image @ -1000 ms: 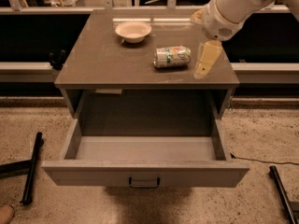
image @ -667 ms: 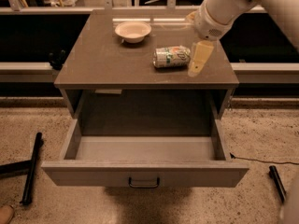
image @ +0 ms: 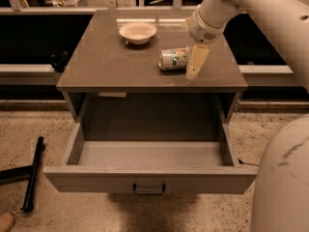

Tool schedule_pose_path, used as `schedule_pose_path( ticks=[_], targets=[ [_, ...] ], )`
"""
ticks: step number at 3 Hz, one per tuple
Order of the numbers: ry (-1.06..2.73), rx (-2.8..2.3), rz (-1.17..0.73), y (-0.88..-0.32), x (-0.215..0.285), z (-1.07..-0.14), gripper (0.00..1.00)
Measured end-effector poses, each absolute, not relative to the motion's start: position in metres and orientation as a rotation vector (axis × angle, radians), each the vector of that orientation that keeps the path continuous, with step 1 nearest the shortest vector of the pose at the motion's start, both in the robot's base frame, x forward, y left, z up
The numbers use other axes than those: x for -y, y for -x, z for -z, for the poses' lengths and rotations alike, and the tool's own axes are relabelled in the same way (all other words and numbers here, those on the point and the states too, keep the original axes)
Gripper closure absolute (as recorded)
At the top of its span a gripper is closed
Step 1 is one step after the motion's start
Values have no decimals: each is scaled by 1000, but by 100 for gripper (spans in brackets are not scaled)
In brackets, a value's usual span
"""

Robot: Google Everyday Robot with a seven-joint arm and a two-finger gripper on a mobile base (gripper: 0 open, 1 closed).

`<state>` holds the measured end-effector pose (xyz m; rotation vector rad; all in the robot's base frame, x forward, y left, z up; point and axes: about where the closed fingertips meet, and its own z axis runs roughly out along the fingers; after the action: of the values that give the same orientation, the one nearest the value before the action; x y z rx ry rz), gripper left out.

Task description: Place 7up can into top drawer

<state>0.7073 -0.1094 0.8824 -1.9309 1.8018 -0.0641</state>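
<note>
The 7up can (image: 172,59) lies on its side on the cabinet top (image: 106,62), right of centre. My gripper (image: 194,65) hangs from the white arm that comes in from the upper right, and it is right at the can's right end, overlapping it in the view. I cannot tell whether it touches the can. The top drawer (image: 96,180) is pulled wide open below the cabinet top. Its pale grey inside holds nothing, and its dark handle (image: 148,189) sits at the middle of the front panel.
A cream round bowl (image: 138,32) stands on the cabinet top, behind and left of the can. A black pole (image: 33,173) lies on the floor to the left. A large white part of the robot (image: 282,187) fills the lower right corner.
The arm has swung left, bringing the gripper from a short way right of the can to its right end. The can, bowl and drawer have not moved.
</note>
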Motion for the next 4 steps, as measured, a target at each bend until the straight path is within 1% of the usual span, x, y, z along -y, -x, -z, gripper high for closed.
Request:
schedule_pose_path(
  ticks=[2, 3, 4],
  targets=[
    [1985, -1829, 13, -733, 98, -847, 0],
    [1996, -1837, -4, -740, 96, -836, 18],
    [2000, -1822, -10, -742, 95, -836, 49]
  ],
)
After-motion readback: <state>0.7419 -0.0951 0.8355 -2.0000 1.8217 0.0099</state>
